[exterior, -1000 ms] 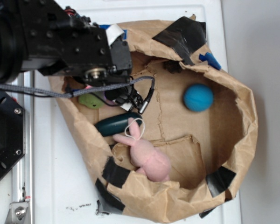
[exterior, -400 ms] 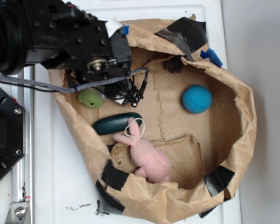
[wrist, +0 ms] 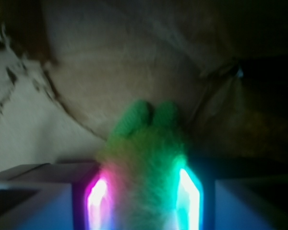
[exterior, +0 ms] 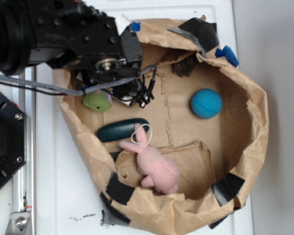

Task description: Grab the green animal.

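In the wrist view, the gripper [wrist: 144,201] is filling the bottom edge, its two glowing pads [wrist: 97,199], one magenta and one cyan, lying against either side of the green animal [wrist: 146,163]; the fingers are closing on the toy's fuzzy body. Only this view is showing that contact. The fur is looking blurry and yellow-green between the pads, while two smoother, rounded green bumps are sticking out past them toward the brown paper beyond.

The exterior view is hiding the fingertips under the black arm [exterior: 63,34], so the grip cannot be judged from there. It is showing the green animal [exterior: 97,101] as a small lime lump peeking out from beneath the wrist, lying against the left inner wall of a crumpled paper bag [exterior: 255,137] patched with black tape. Just below it, a dark green oblong object [exterior: 120,129] is lying on the bag floor, and a pink plush bunny [exterior: 154,164] is resting beside that, its ears touching the oblong's end. Farther across the bag, well apart from the toy, a blue ball [exterior: 206,103] is sitting alone.
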